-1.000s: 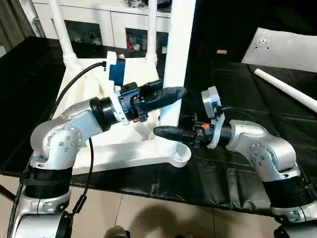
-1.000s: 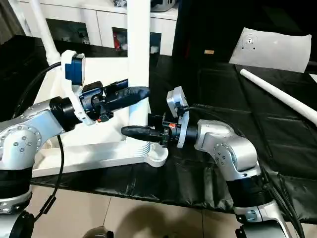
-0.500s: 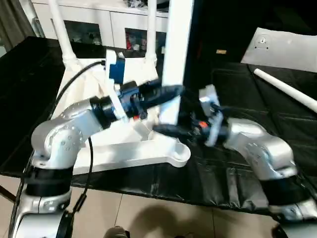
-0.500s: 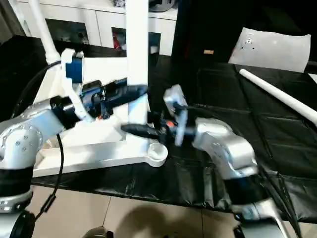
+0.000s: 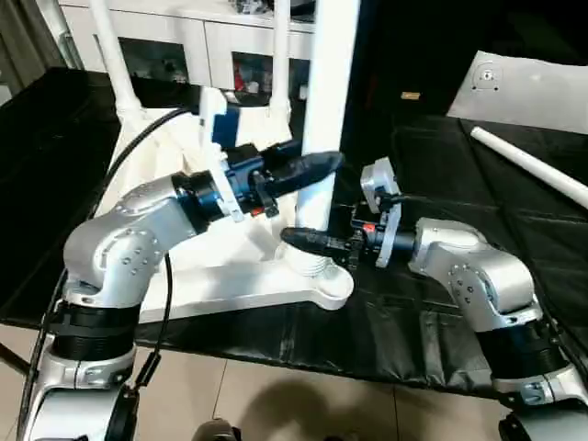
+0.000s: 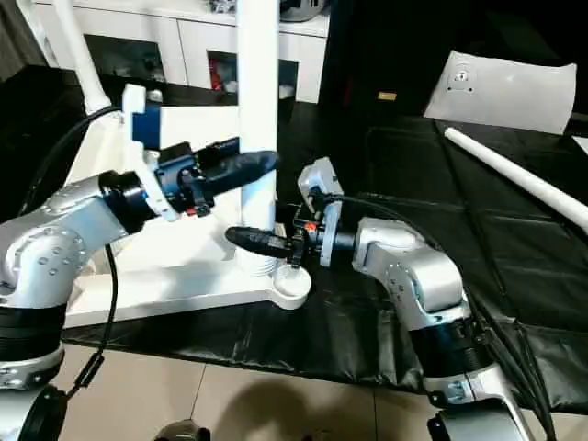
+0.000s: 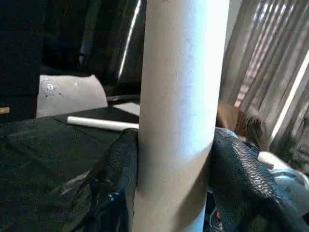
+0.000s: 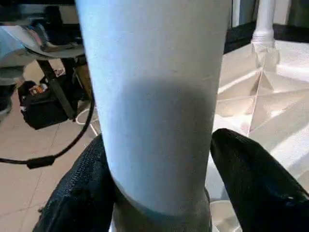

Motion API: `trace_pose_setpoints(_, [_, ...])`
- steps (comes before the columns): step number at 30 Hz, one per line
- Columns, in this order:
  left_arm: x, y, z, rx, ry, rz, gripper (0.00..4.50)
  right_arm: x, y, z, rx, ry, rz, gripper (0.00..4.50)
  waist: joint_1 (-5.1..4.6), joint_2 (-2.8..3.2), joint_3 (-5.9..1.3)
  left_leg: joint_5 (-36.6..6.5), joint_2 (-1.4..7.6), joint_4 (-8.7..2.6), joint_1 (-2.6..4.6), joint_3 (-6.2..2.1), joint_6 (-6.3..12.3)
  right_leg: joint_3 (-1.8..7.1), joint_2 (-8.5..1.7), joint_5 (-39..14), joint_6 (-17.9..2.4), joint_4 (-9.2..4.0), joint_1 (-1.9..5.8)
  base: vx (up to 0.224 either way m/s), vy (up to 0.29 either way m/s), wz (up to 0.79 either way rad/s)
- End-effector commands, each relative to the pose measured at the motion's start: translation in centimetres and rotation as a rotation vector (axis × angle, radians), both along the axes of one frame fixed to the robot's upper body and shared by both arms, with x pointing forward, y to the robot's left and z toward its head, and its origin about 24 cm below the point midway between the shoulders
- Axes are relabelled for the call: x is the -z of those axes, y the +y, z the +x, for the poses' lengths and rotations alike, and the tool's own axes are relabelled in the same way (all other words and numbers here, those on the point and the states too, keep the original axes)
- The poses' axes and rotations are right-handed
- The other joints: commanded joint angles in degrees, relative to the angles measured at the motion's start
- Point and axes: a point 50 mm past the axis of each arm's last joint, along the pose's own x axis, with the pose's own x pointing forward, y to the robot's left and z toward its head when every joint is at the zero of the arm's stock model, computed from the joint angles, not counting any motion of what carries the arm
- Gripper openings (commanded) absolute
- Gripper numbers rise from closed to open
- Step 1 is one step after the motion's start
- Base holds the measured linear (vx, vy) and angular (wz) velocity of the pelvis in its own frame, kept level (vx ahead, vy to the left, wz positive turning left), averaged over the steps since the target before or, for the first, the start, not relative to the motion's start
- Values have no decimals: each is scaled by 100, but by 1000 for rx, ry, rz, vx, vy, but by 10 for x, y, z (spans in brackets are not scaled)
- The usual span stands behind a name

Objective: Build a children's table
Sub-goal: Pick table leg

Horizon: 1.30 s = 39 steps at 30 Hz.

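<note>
Left tool (image 5: 317, 165) clamped on upright leg (image 5: 323, 101), right tool open around it; leg stands in corner socket (image 5: 317, 276) of overturned tabletop (image 5: 230, 280).

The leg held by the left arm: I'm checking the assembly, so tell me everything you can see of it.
The leg is a smooth white tube, plastic by its look, standing upright with its ribbed foot in the near corner socket of the upturned tabletop. The left pincer clasps it higher up and the right pincer is open around it lower, just above the socket, a black finger on either side. Its top runs out of the picture.
</note>
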Motion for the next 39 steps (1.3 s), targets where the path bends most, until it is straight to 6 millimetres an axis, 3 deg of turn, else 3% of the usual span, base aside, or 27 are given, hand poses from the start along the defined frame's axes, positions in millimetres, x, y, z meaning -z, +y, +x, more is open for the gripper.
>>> trace_pose_setpoints(1, [-7, -8, -5, 58, -51, 26, 187, -6, -2, 5, 33, -21, -16, 310, -2, 67, -424, -1128, 141, -456, 79, 11, -187, 269, -382, -1226, -976, -428, 309, 0, 0, 0])
trace_pose_setpoints(22, [-2, -11, -4, 73, -95, 105, 186, -5, 0, 3, -6, -43, -42, 312, -4, 64, -421, -1176, 144, -459, 85, 15, -197, 273, -386, -1294, -984, -430, 306, 0, 0, 0])
trace_pose_setpoints(32, [-2, -12, -5, 76, -97, 100, 186, -2, 3, 1, -18, -14, -13, 209, -8, 56, -419, -1168, 146, -458, 85, 17, -174, 271, -384, -1255, -1010, -426, 303, 0, 0, 0])
trace_pose_setpoints(39, [-2, -14, -5, 73, -96, 97, 186, 0, 4, 0, -13, -22, -18, 191, -16, 59, -425, -1125, 146, -454, 86, 19, -180, 274, -380, -1179, -1017, -419, 306, 0, 0, 0])
